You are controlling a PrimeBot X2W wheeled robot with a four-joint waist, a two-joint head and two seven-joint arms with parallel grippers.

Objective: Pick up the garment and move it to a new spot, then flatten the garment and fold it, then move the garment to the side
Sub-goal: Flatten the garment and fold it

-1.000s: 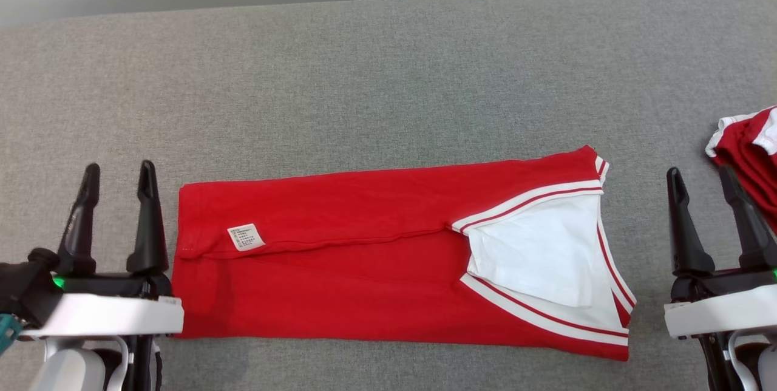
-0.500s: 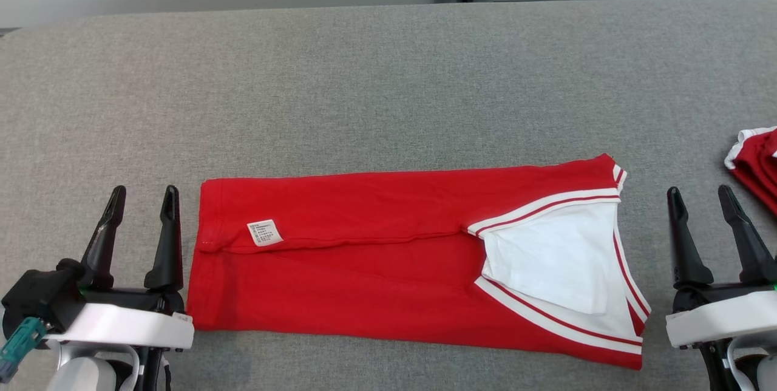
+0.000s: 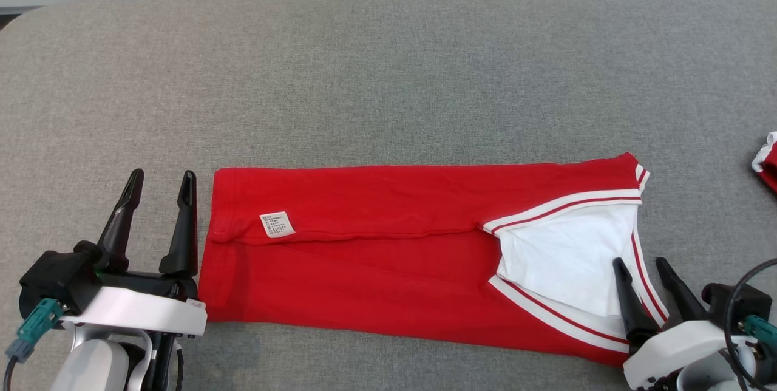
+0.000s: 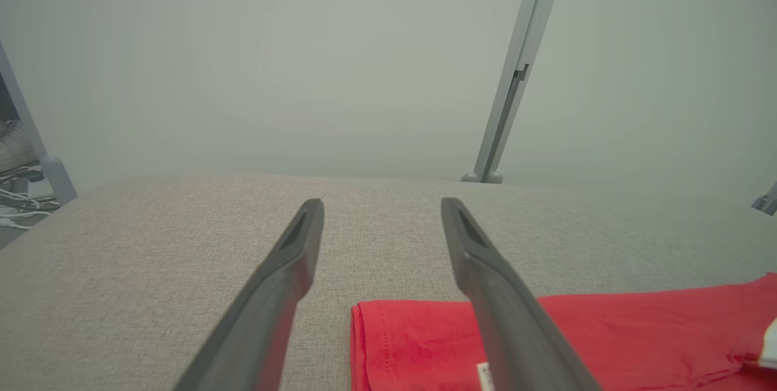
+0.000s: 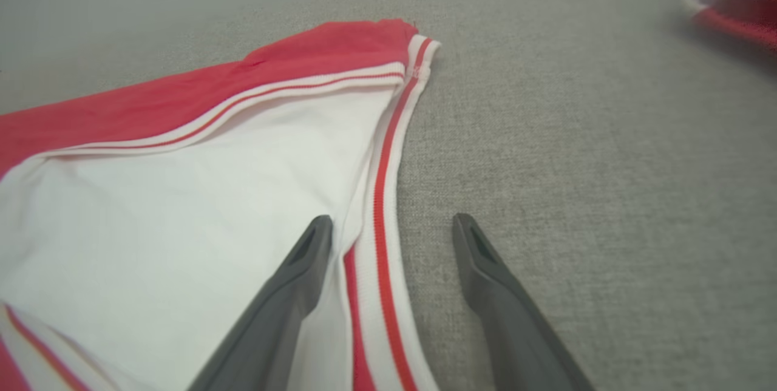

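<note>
Red cloth with white striped trim, the garment (image 3: 376, 269) lies folded into a long band across the near part of the grey surface (image 3: 364, 75). A small label (image 3: 277, 224) shows near its left end and white lining lies open at its right end.

The change in the last second is on the right. The right gripper (image 3: 639, 262), which stood well clear of the cloth, has come in over the striped edge at that end. It is spread wide and empty. From its wrist view one finger sits over the white cloth and the other over bare surface, though I can't quite tell whether either touches.

The left gripper (image 3: 162, 173) is likewise spread and empty, just beside the left end as before. The head camera has swung too, so another red piece (image 3: 768, 157) is nearly off the right edge.

To my eye the lengthwise fold is done, and the right arm is lining up to take that end for the next fold.
</note>
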